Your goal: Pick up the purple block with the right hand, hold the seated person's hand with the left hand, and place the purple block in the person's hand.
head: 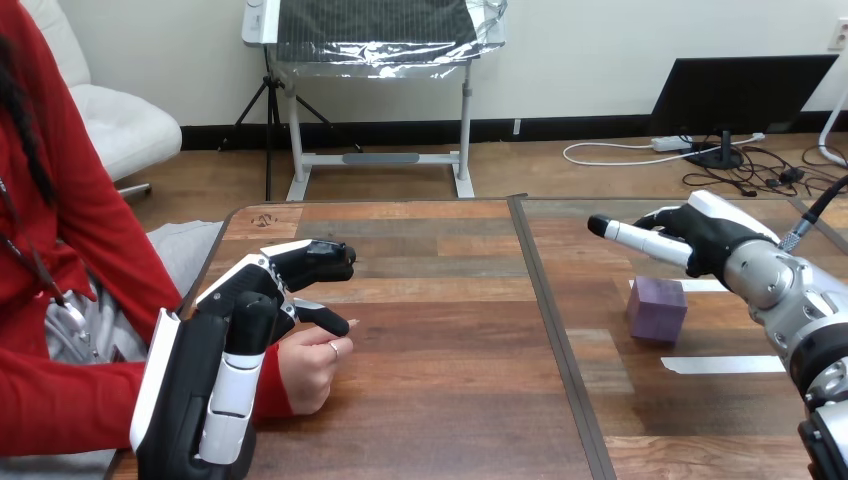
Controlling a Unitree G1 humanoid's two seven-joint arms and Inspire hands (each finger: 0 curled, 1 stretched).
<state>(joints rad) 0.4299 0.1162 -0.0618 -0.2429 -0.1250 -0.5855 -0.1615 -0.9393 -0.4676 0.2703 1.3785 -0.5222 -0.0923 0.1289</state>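
head view: pickup step, right hand (705, 240) open-fingered near purple block (657, 310), must lower and close; left hand (238, 335) by person's hand (305, 370), hold unclear.

The table (440, 400) is matt, grained wood planks, the purple block (657, 310) looks matt and faintly rough, the left hand (250, 310) and right hand (705, 240) are glossy black-and-white plastic, and the right forearm (790, 300) is smooth silver metal.

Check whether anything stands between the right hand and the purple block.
Nothing visible does. The right hand hangs close above the purple block, with no object between them. Only bare table lies between the block and the person's hand at the view's left.
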